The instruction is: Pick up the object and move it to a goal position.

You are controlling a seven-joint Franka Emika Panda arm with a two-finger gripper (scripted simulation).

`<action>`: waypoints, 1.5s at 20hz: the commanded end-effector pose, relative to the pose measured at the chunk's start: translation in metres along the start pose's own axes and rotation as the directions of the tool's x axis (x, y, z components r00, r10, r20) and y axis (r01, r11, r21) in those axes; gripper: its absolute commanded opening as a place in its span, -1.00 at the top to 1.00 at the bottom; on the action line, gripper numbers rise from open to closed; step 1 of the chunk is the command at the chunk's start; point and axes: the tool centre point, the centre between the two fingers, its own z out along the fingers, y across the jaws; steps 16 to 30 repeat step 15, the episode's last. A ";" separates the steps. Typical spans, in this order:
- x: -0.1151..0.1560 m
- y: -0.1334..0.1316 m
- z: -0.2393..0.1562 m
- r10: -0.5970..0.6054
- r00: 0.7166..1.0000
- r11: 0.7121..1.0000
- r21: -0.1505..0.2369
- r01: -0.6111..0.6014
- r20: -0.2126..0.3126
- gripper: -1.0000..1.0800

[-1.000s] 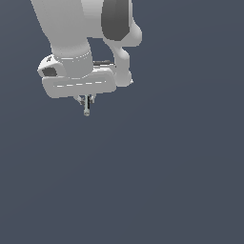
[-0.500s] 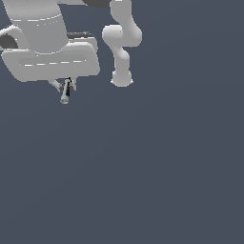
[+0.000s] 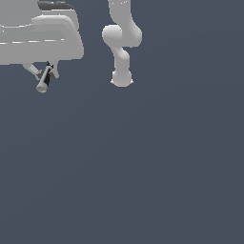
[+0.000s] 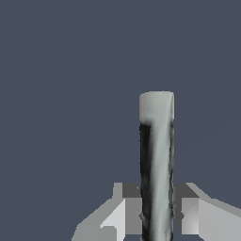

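The rod (image 4: 156, 164) was clamped between my fingers (image 4: 129, 214), lifted clear; delivery to the goal, unmarked in view, remained.

The arm (image 3: 121, 45) is plain white with a smooth, matte plastic look, built from rounded tubular links that swell into ball-like joints. Its lowest visible link ends in a slightly flared foot. The hand housing (image 3: 40, 38) is a broad, pale grey-white block with softly rounded corners and a thin lighter seam running along its side; a dark grey band caps its top. The gripper (image 4: 157, 214) has short, blocky fingers (image 4: 190, 214), white with darker grey inner faces.
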 end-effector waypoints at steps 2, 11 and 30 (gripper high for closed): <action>0.003 0.007 -0.011 0.000 1.000 1.000 0.000 0.000 0.000 1.00; 0.007 0.015 -0.024 0.000 1.000 1.000 0.000 0.000 0.000 1.00; 0.007 0.016 -0.026 0.000 1.000 1.000 0.000 0.000 0.000 1.00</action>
